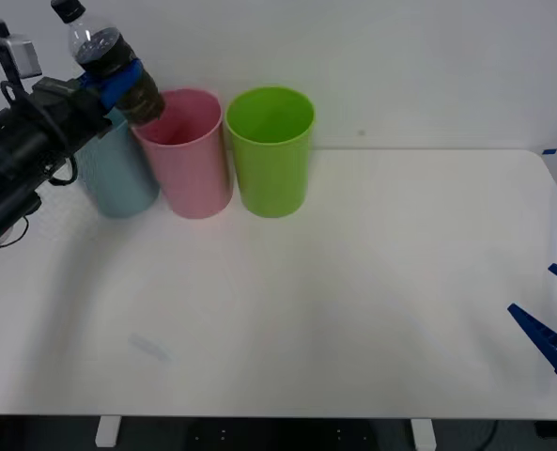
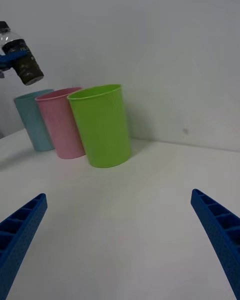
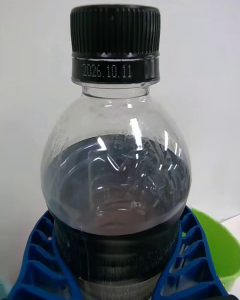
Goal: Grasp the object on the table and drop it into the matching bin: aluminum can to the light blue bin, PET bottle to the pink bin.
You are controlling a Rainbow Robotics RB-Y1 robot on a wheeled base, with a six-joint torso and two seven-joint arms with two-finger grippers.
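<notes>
Left tool (image 1: 118,80) is clamped on the bottle (image 1: 104,56), blue fingers (image 3: 37,260) wrapping both sides of the label band. Bottle is in the air, tilted, cap (image 1: 69,9) up and toward the far left, base down toward the pink bin (image 1: 189,155). In the front view its base sits at the pink bin's left rim, over the gap between that bin and the blue bin (image 1: 118,174). The right wrist view puts the bottle (image 2: 20,55) clear above the rims with air under it, nearer the blue bin (image 2: 35,120) than the pink bin (image 2: 60,122). Cannot tell exactly whose mouth it hangs over.

3 bins stand in a row at the far left of the bench (image 1: 353,282): blue, pink, green (image 1: 270,150). Pink touches or nearly touches both neighbours. All upright, mouths open. Left arm crosses in front of the blue bin's top.

Right tool (image 1: 555,329) is high above the right edge of the bench, fingers (image 2: 20,230) spread wide, holding nothing, well apart from the bins.

Open bench runs from the bins to the near edge and to the right edge. A faint smudge (image 1: 148,348) sits near the front left.
</notes>
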